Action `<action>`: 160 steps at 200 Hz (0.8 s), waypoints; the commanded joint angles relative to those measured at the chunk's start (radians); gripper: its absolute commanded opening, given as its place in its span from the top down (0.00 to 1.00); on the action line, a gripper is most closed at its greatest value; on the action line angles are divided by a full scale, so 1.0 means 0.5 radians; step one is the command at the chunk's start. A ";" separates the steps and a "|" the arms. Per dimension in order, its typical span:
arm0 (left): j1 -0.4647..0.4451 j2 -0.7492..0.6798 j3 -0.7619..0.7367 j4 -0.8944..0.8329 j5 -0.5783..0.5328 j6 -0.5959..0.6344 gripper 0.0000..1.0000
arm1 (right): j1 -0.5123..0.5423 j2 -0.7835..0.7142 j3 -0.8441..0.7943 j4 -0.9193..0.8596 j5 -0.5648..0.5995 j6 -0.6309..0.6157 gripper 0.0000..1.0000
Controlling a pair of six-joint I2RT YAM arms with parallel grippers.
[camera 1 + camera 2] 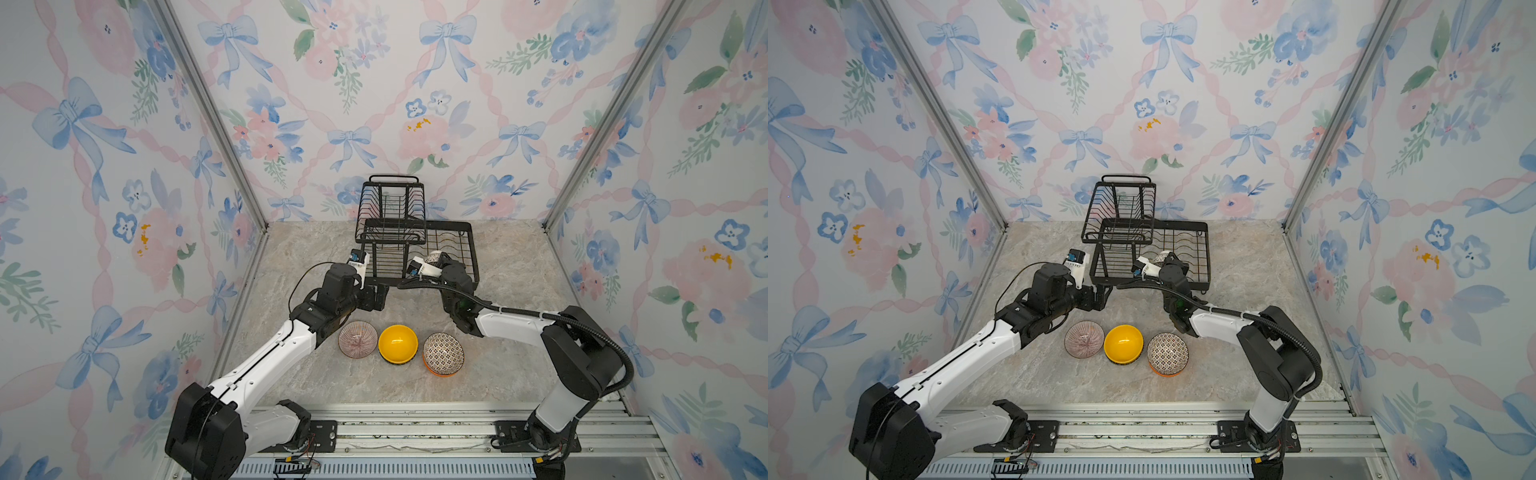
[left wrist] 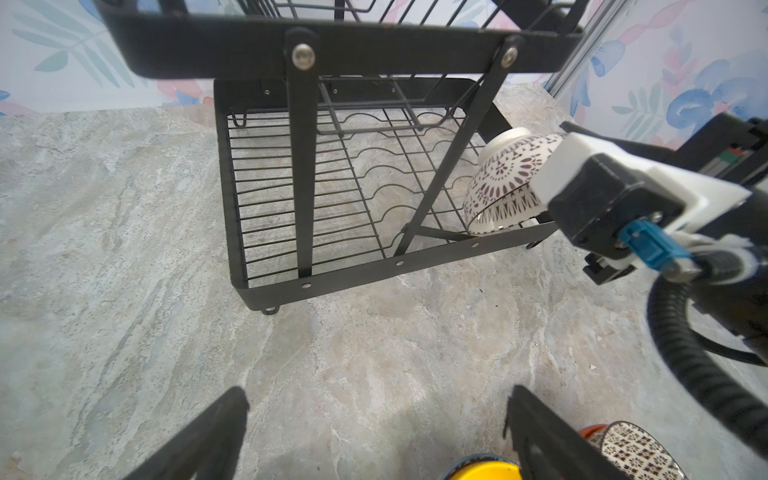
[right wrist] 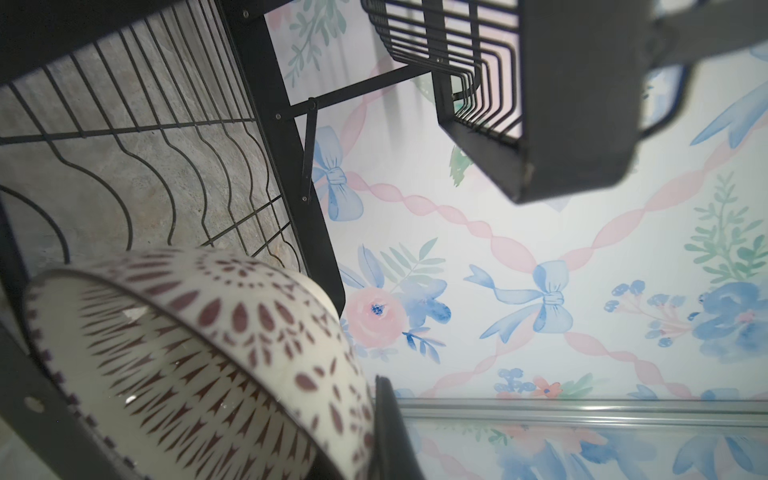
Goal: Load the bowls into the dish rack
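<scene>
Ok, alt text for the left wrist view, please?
The right gripper holds a dark-patterned white bowl tilted inside the dish rack's lower tray. The open left gripper hovers over marble tabletop, with a yellow bowl at the frame's edge.

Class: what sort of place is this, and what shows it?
Probably a staged robot test booth, not a real kitchen: floral wallpapered panels, two arms bolted to a rail, a dish rack on a marble-look tabletop.
</scene>
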 commanded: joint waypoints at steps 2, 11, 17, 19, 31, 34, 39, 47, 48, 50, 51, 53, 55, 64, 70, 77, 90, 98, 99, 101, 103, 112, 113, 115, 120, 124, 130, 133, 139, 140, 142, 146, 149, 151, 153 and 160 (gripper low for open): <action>0.013 0.023 0.013 -0.078 0.056 0.060 0.02 | -0.039 0.069 0.095 0.295 0.024 -0.147 1.00; 0.012 0.034 0.032 -0.105 0.071 0.069 0.02 | -0.061 0.095 0.108 0.343 0.017 -0.177 1.00; 0.013 0.037 0.046 -0.123 0.081 0.079 0.02 | -0.078 0.111 0.116 0.356 0.009 -0.187 1.00; 0.013 0.039 0.050 -0.128 0.083 0.082 0.02 | -0.085 0.113 0.119 0.359 0.005 -0.188 1.00; 0.013 0.048 0.075 -0.162 0.094 0.091 0.02 | -0.125 0.134 0.132 0.372 -0.018 -0.190 1.00; 0.013 0.051 0.081 -0.168 0.095 0.096 0.02 | -0.134 0.139 0.136 0.372 -0.023 -0.191 1.00; 0.013 0.056 0.093 -0.183 0.101 0.102 0.02 | -0.150 0.147 0.139 0.379 -0.037 -0.189 1.00; 0.013 0.064 0.113 -0.208 0.110 0.109 0.02 | -0.175 0.157 0.146 0.385 -0.049 -0.183 1.00; 0.013 0.063 0.113 -0.210 0.111 0.111 0.02 | -0.178 0.158 0.146 0.385 -0.050 -0.182 1.00; 0.013 0.066 0.120 -0.216 0.113 0.113 0.02 | -0.184 0.160 0.147 0.385 -0.053 -0.179 1.00; 0.013 0.069 0.121 -0.220 0.115 0.115 0.02 | -0.187 0.159 0.149 0.385 -0.055 -0.179 1.00; 0.013 0.070 0.129 -0.226 0.117 0.117 0.02 | -0.193 0.163 0.151 0.385 -0.060 -0.175 1.00; 0.013 0.074 0.134 -0.231 0.118 0.119 0.02 | -0.197 0.166 0.152 0.385 -0.064 -0.173 1.00; 0.013 0.081 0.154 -0.253 0.120 0.125 0.02 | -0.220 0.178 0.161 0.384 -0.084 -0.157 1.00; 0.013 0.084 0.169 -0.266 0.125 0.128 0.02 | -0.236 0.186 0.171 0.378 -0.097 -0.143 1.00; 0.013 0.095 0.189 -0.278 0.124 0.136 0.02 | -0.249 0.202 0.184 0.372 -0.115 -0.140 1.00; 0.013 0.109 0.231 -0.313 0.117 0.144 0.02 | -0.270 0.236 0.213 0.375 -0.136 -0.138 1.00; 0.013 0.122 0.260 -0.333 0.117 0.151 0.02 | -0.283 0.262 0.236 0.375 -0.150 -0.138 1.00; 0.013 0.126 0.263 -0.334 0.117 0.154 0.02 | -0.285 0.267 0.239 0.375 -0.152 -0.137 1.00; 0.011 0.129 0.270 -0.341 0.117 0.156 0.02 | -0.289 0.274 0.245 0.377 -0.155 -0.137 1.00; 0.012 0.132 0.275 -0.347 0.115 0.158 0.02 | -0.292 0.282 0.249 0.380 -0.159 -0.139 1.00; 0.013 0.147 0.303 -0.369 0.113 0.167 0.02 | -0.307 0.312 0.275 0.382 -0.175 -0.136 1.00; 0.013 0.148 0.307 -0.370 0.112 0.168 0.02 | -0.308 0.316 0.278 0.382 -0.175 -0.136 1.00; 0.013 0.151 0.311 -0.374 0.111 0.171 0.02 | -0.310 0.325 0.283 0.384 -0.180 -0.135 1.00; 0.013 0.154 0.319 -0.380 0.110 0.174 0.02 | -0.317 0.347 0.300 0.386 -0.186 -0.136 1.00; 0.013 0.159 0.327 -0.383 0.108 0.176 0.02 | -0.323 0.360 0.311 0.393 -0.192 -0.135 1.00; 0.013 0.164 0.335 -0.386 0.104 0.178 0.02 | -0.328 0.387 0.331 0.400 -0.200 -0.133 1.00; 0.013 0.166 0.339 -0.388 0.105 0.180 0.02 | -0.330 0.400 0.343 0.400 -0.200 -0.136 1.00; 0.013 0.171 0.348 -0.394 0.105 0.183 0.02 | -0.334 0.422 0.367 0.403 -0.206 -0.143 1.00; 0.013 0.170 0.349 -0.395 0.105 0.182 0.02 | -0.334 0.424 0.372 0.403 -0.208 -0.143 1.00; 0.013 0.174 0.350 -0.397 0.106 0.183 0.02 | -0.335 0.435 0.378 0.407 -0.211 -0.144 1.00; 0.013 0.179 0.356 -0.403 0.108 0.182 0.02 | -0.336 0.452 0.396 0.414 -0.214 -0.146 1.00; 0.013 0.181 0.360 -0.407 0.108 0.186 0.02 | -0.337 0.462 0.404 0.417 -0.218 -0.147 1.00; 0.013 0.183 0.362 -0.409 0.108 0.185 0.02 | -0.339 0.468 0.413 0.420 -0.221 -0.148 1.00; 0.013 0.183 0.366 -0.410 0.108 0.186 0.02 | -0.340 0.477 0.420 0.422 -0.223 -0.150 1.00; 0.013 0.190 0.373 -0.416 0.110 0.190 0.02 | -0.341 0.499 0.446 0.421 -0.236 -0.148 1.00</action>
